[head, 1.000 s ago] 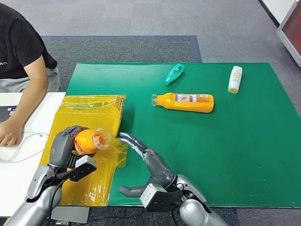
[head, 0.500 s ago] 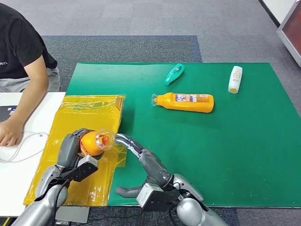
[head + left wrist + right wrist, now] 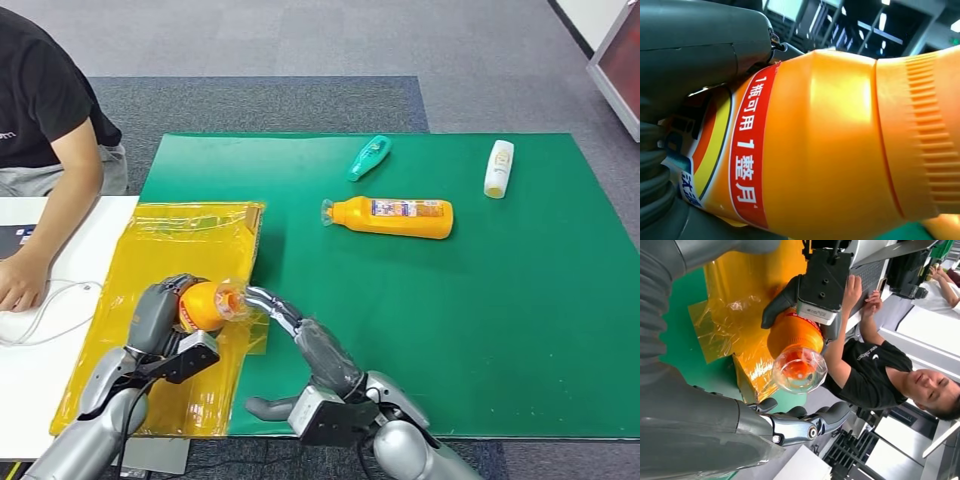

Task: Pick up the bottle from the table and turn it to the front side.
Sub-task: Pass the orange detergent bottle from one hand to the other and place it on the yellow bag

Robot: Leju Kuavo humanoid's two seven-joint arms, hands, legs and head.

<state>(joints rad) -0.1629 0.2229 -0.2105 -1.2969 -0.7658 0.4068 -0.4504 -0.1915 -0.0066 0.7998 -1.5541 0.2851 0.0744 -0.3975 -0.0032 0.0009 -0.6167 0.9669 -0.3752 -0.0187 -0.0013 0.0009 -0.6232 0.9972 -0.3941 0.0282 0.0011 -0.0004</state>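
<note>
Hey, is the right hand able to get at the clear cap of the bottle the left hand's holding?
Probably yes. The right hand is open, its fingertips beside the clear cap of the orange bottle, which the left hand grips by the body. Nothing lies between them.

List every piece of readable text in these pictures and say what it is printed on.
"1瓶可用1整月": red band on the orange bottle held in the left hand.
Blue characters lower on that label: cut off, unreadable.
White print on the person's black shirt: too small to read.
Label on the lying orange bottle: too small to read.
</note>
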